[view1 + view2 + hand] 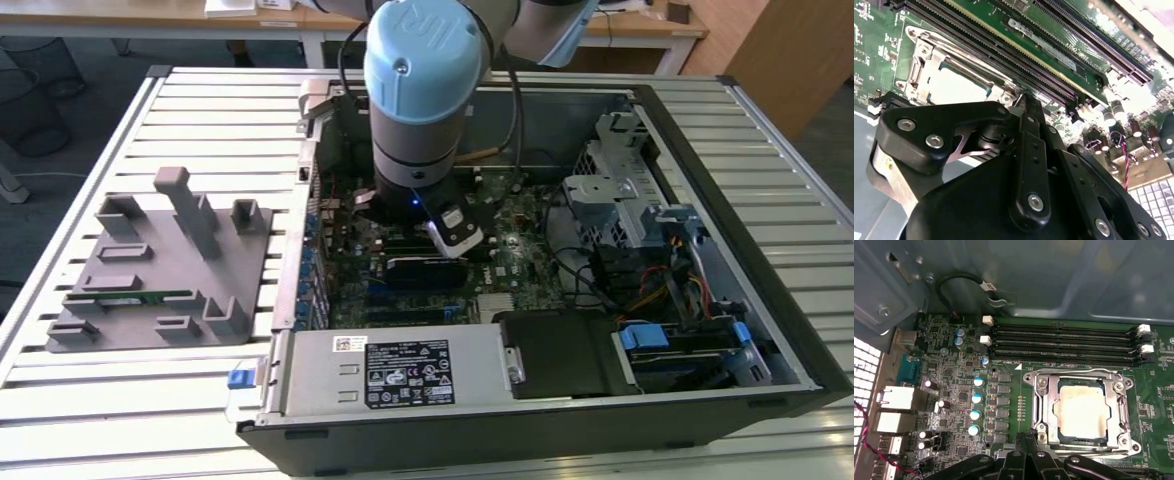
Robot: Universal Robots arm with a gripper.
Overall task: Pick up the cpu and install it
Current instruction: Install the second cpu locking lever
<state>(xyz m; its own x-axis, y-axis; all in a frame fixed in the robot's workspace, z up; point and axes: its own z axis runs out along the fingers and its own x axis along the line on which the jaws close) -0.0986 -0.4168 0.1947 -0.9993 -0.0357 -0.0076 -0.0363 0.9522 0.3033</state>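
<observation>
The cpu [1083, 412] lies flat inside the metal-framed socket [1041, 405] on the green motherboard, its pale silver top facing up. The second wrist view also has the cpu [954, 88] in its socket frame. My gripper [1027, 438] hangs just beside the socket's edge with its black fingers pressed together and nothing between them. In the second wrist view the gripper [1022, 98] tip points at the board next to the socket's corner. From the exterior view, the gripper [455, 240] is low inside the open computer case, over the middle of the motherboard.
Memory slots [1064, 342] run along one side of the socket, and capacitors [975, 405] stand on another. A grey parts fixture [154, 265] with a green memory stick [128, 297] sits at the exterior view's left. The power supply [394, 370] and drive cage [627, 200] crowd the case.
</observation>
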